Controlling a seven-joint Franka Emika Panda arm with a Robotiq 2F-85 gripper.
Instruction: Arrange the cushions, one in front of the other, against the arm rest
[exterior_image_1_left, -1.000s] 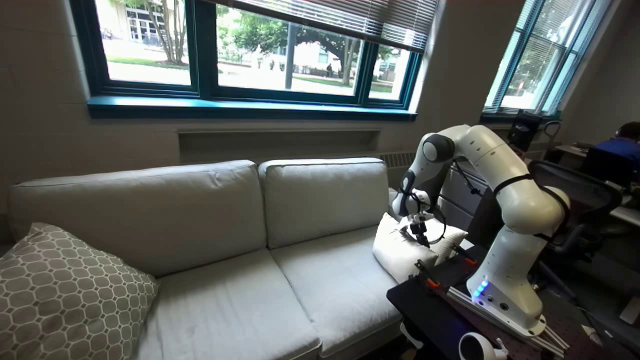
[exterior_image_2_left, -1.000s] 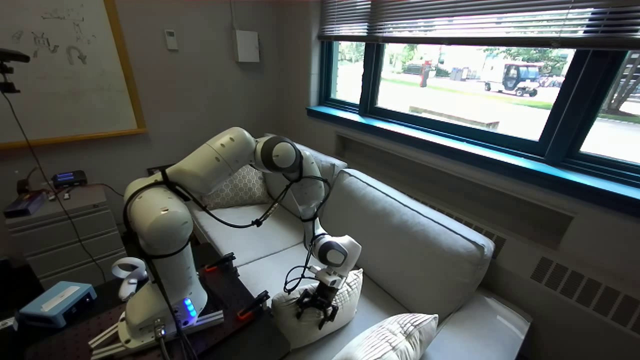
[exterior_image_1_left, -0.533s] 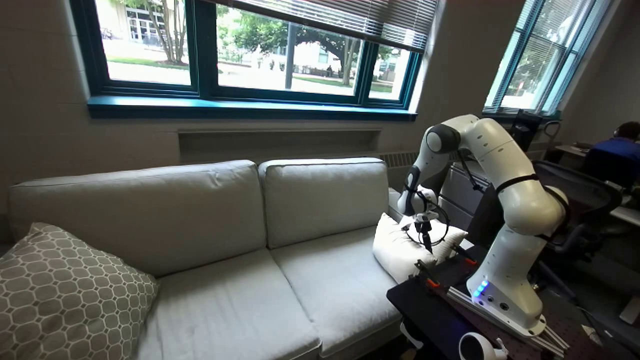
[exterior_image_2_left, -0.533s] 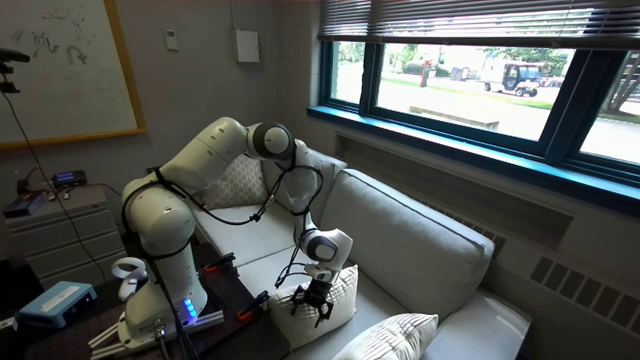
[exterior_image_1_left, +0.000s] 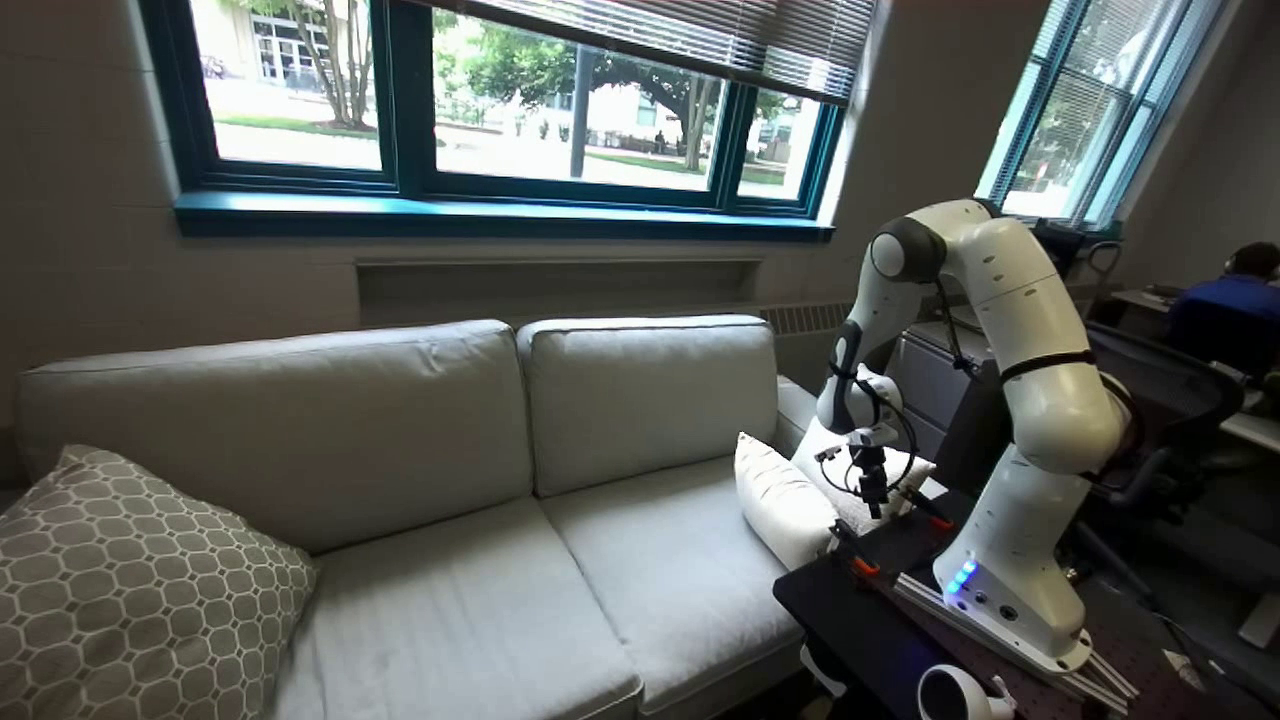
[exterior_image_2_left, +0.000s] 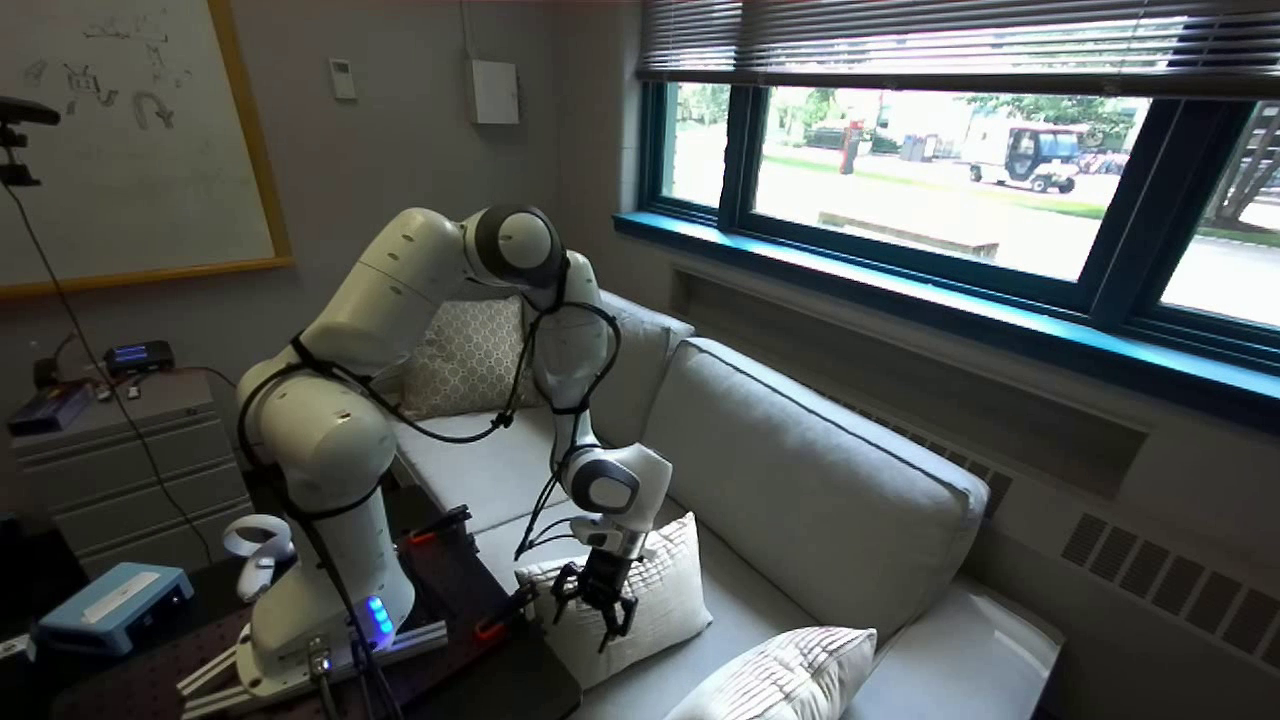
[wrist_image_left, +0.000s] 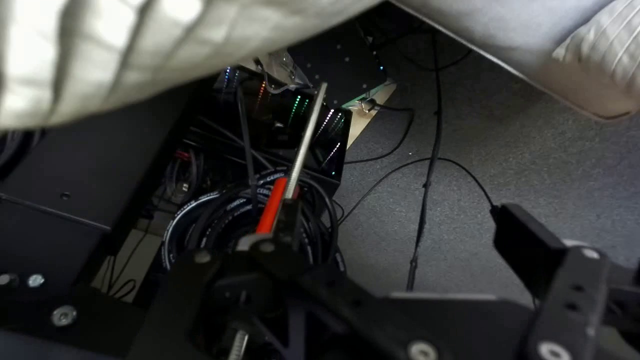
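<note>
In an exterior view, the grey-beige cushion (exterior_image_1_left: 150, 590) at eight o'clock is white-latticed; cushions (exterior_image_1_left: 780, 502) toward four are cream

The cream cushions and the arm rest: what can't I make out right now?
Cushion behind the end effector, in an exterior view: part of its face is hidden by it.
Other cushion, in an exterior view: lower part, cut off by the bottom edge.
Arm rest, in an exterior view: mostly hidden behind the robot arm and cushions.
Pleated cushion, wrist view: cut off by the top and left edges; which one, unclear.

gap between cushions (exterior_image_2_left: 675, 590), clamp (exterior_image_2_left: 510, 610) near gripper (exterior_image_2_left: 580, 635)
</note>
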